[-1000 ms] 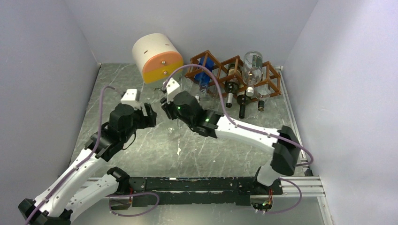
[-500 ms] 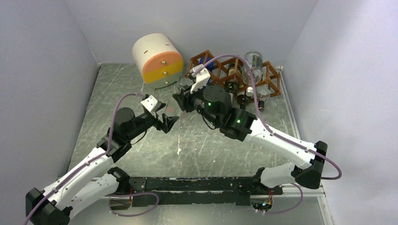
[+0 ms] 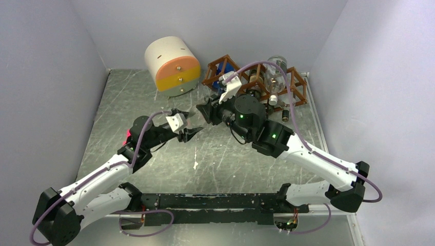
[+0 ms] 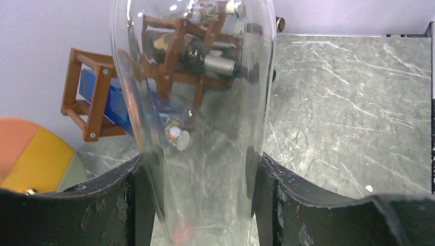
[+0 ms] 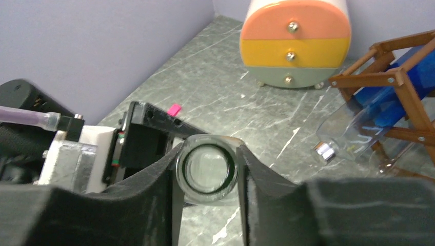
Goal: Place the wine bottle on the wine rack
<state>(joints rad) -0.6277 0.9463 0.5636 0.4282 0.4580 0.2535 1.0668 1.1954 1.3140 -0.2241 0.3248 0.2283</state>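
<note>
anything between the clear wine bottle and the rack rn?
Nothing loose lies between them. The wine bottle is held by the left gripper at the body and the right gripper at the neck. The right arm's wrist sits between it and the wine rack. Its left cell holds a blue bottle.

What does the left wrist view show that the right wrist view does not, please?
Only the left wrist view: the wide body of the clear wine bottle between the fingers of the left gripper, with farther cells of the wine rack seen through the glass. Only the right wrist view: the bottle's round mouth clamped in the right gripper, and the left arm's wrist behind it. Both: the rack's end cell holding a blue bottle, and the orange-and-yellow drawer unit.
</note>
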